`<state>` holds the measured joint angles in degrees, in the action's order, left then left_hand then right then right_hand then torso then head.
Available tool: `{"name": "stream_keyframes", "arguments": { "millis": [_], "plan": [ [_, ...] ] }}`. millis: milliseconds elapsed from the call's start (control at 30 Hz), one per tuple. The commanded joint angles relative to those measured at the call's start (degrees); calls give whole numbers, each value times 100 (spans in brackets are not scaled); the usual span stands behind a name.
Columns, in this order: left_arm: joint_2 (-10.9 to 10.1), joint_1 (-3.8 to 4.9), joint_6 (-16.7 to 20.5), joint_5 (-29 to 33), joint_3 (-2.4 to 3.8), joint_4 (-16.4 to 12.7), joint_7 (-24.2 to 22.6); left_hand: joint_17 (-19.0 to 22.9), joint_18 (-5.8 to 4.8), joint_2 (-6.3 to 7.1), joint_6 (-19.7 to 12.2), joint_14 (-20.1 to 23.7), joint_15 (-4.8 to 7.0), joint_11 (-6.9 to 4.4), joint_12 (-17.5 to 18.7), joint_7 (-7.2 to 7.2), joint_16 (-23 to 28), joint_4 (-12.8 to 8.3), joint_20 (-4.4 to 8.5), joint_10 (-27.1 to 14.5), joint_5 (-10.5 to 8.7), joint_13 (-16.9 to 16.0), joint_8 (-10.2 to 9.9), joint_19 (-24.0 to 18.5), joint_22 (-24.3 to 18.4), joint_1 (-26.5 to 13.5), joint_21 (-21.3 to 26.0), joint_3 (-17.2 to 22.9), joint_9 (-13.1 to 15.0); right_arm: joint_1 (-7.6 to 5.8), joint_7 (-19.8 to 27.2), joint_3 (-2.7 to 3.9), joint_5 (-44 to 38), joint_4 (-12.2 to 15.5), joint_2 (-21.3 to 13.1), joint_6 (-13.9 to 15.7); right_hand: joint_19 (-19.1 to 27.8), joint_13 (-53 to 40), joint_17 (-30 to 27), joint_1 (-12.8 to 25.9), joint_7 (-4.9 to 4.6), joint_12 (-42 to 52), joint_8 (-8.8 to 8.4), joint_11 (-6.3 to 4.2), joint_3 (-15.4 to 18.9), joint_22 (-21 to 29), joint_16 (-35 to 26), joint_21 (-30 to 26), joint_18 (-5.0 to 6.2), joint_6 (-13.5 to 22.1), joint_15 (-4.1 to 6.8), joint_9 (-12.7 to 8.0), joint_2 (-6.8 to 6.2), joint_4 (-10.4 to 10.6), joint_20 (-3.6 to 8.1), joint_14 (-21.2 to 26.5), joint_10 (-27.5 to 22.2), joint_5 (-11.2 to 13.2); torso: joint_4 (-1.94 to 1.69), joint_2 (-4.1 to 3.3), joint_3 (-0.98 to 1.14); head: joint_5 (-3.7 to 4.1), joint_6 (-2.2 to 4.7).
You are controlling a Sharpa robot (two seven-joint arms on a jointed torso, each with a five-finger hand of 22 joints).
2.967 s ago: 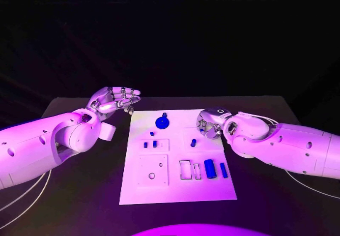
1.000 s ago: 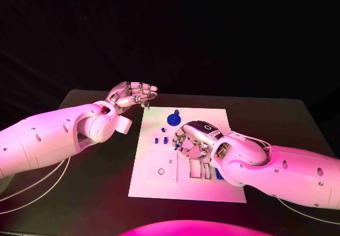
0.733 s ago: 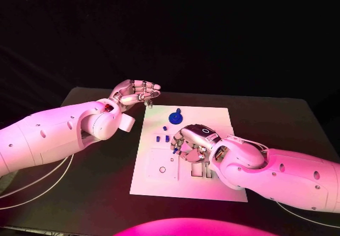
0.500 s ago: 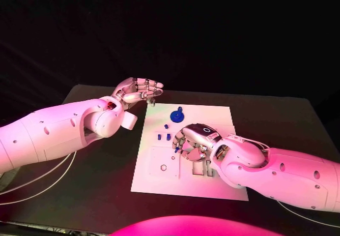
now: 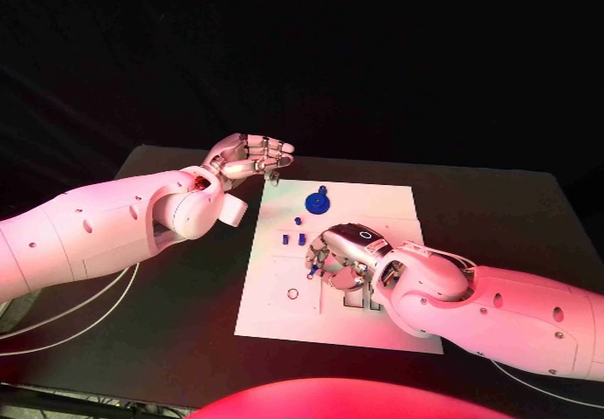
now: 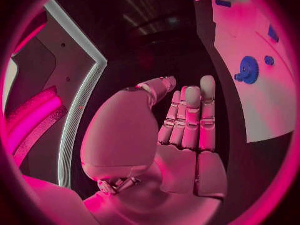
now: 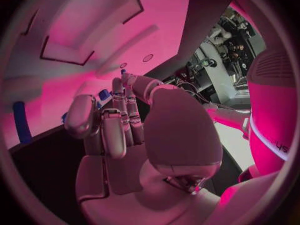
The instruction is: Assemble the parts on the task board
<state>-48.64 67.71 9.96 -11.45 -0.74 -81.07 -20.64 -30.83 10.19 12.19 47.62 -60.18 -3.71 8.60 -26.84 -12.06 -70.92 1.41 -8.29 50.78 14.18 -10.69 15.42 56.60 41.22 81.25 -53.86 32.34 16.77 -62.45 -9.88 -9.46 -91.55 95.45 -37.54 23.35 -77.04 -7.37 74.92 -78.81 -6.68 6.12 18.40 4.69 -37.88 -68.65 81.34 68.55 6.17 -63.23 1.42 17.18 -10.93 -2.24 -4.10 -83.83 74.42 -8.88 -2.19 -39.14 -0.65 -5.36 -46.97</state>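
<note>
The white task board point(image 5: 378, 205) lies mid-table. My right hand point(image 5: 342, 258) hangs low over its middle, fingers curled down, and pinches a small blue peg point(image 5: 311, 272) at its fingertips; the same peg point(image 7: 103, 94) sits between thumb and fingers in the right wrist view. My left hand point(image 5: 252, 157) is raised beyond the board's far left corner, fingers curled in and holding nothing. A blue gear point(image 5: 319, 202) lies at the board's far end, also seen as the gear point(image 6: 249, 69) in the left wrist view. Two short blue pegs point(image 5: 295, 236) stand left of my right hand.
A square panel with a round hole point(image 5: 292, 294) lies at the board's near left. Narrow slots point(image 5: 353, 302) beside it are partly under my right forearm. A blue cylinder point(image 7: 22, 122) lies on the board near my right hand. Black table point(image 5: 504, 209) surrounds the board.
My right hand has come from the board's right edge to its middle and taken up the small blue peg. My left hand stays raised. The camera has shifted.
</note>
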Motion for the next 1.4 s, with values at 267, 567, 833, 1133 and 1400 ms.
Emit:
{"name": "stream_keyframes", "arguments": {
  "millis": [267, 567, 833, 1133, 1400],
  "plan": [
    [17, 6, -118, -44, 5, -7, -5, -6, 46, -30, -23, 13, -3, -6, -27, -54, 19, -38, -48, -53, 29, 2, 25, -1, -1, 49, 10, -5, 9, 37, 70, -7, -74, -41, 68, -135, 39, -7, 64, 19, -17, 1, 11, -213, -38, 14, 19, -31, -57, -5, 37, 7, 59, -7, -4, -357, 241, -13, 0, 2, -2, -8, -11],
    [14, 7, -132, -46, 5, -8, 7, -7, 45, -32, -26, 12, -5, -4, -31, -56, 16, -36, -48, -56, 29, 2, 30, -1, 0, 44, 8, -8, 9, 47, 29, -13, -111, -110, 106, -213, 53, -10, 61, 24, -19, -4, 10, -212, -43, 30, 18, -50, -52, -2, 36, 12, 62, -12, -4, -357, 241, -12, 0, 0, -2, -9, -20],
    [9, 7, -134, -51, 5, -10, 20, -6, 44, -36, -29, 12, -7, -3, -35, -58, 14, -33, -50, -60, 29, 1, 35, -1, 1, 38, 6, -11, 9, 49, -10, -21, -146, -139, 141, -318, 53, -10, 61, 24, -19, -4, 10, -212, -43, 30, 18, -50, -52, -2, 36, 12, 62, -12, -4, -357, 241, -12, -1, 0, 1, -10, -33],
    [6, 7, -134, -62, 5, -11, 34, -4, 44, -43, -33, 13, -8, -2, -40, -58, 13, -33, -51, -66, 31, 1, 40, -2, 2, 36, 5, -10, 9, 50, -113, -31, -264, -130, 172, -449, 68, -13, 45, 38, -23, -12, 8, -209, -47, 46, 10, -69, -47, 6, 34, 17, 64, -15, -5, -353, 237, -10, 2, 1, 0, -9, -28],
    [3, 7, -134, -67, 5, -11, 47, 4, 45, -49, -34, 18, -8, -2, -43, -58, 14, -35, -51, -68, 32, 1, 44, -2, 2, 40, 3, -7, 9, 50, -127, -44, -286, -102, 191, -619, 137, -37, 62, 244, -49, -110, -30, -175, 72, 90, 36, -147, -34, 124, -3, 60, 10, 13, -40, -355, 131, 15, 2, 2, 1, -3, -27]
  ]
}}
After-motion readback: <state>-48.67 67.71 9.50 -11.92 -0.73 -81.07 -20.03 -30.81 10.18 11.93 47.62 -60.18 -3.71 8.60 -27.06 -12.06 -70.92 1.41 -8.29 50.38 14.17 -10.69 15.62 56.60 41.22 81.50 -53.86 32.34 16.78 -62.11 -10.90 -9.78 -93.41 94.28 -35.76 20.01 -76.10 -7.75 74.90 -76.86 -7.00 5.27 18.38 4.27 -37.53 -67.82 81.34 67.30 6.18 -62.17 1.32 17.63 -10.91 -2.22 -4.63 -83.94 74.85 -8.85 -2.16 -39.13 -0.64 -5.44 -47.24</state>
